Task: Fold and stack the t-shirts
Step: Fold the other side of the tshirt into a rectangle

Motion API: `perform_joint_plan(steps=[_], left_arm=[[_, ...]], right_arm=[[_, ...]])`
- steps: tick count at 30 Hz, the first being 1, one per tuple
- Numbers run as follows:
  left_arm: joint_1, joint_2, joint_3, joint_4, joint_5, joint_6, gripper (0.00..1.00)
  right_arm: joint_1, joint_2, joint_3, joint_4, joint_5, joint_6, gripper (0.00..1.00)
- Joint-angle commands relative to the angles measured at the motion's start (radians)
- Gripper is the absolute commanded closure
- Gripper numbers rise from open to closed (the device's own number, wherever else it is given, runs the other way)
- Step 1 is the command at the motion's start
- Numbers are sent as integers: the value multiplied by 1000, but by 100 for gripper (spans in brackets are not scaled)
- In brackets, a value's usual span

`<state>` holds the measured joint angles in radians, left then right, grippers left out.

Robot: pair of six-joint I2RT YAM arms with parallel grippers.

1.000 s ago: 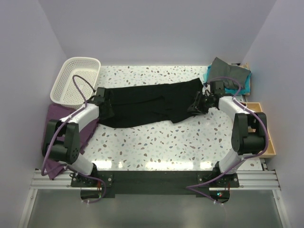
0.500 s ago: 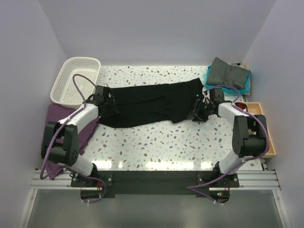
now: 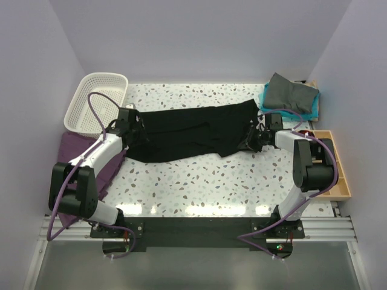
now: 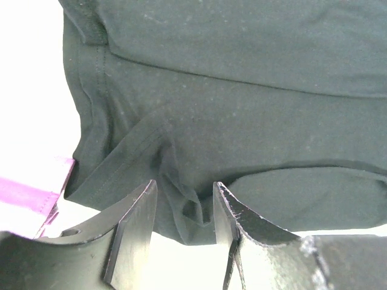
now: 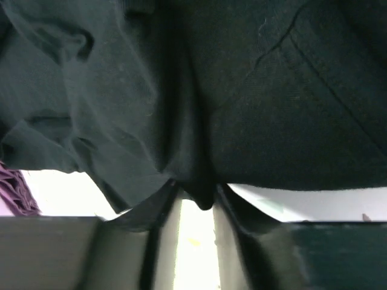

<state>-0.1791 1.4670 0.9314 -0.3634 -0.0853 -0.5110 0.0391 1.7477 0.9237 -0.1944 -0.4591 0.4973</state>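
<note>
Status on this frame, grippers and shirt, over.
Left gripper open over black t-shirt edge. Right gripper pinching far end. Purple cloth lies leftward, not obstructing.

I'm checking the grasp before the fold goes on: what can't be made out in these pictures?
- Top view: fingertips of the left pincer and right pincer, small and dark against the black t-shirt.
- Right wrist view: whether that pincer has pinched the fold; too close, dim, blurred.
- Top view: most of the teal t-shirt, covered by the grey t-shirt.
- Left wrist view: the black t-shirt's far end, cut off by the frame.
</note>
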Motion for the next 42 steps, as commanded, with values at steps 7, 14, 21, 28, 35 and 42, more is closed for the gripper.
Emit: perform_joint_plan(steps=[7,14,21,28,35,42], left_arm=[[3,-13,23,9,-25,22,52],[3,7,21,15,-14,29,52],[3,18,18,17,-19,34,52],[3,38,18,21,-24,35,52],[3,61,21,27,-13,37,52],[3,61,23,26,-16,35,52]], right_arm=[[5,-91,20,21,-33,-5,96],[5,-117,96,-3,-78,20,100],[13,-41,254,-121,-72,7,97],[21,-27,238,-148,-67,-17,78],[31,-53,158,-148,-73,-28,50],[42,-22,150,-123,-85,-28,58]])
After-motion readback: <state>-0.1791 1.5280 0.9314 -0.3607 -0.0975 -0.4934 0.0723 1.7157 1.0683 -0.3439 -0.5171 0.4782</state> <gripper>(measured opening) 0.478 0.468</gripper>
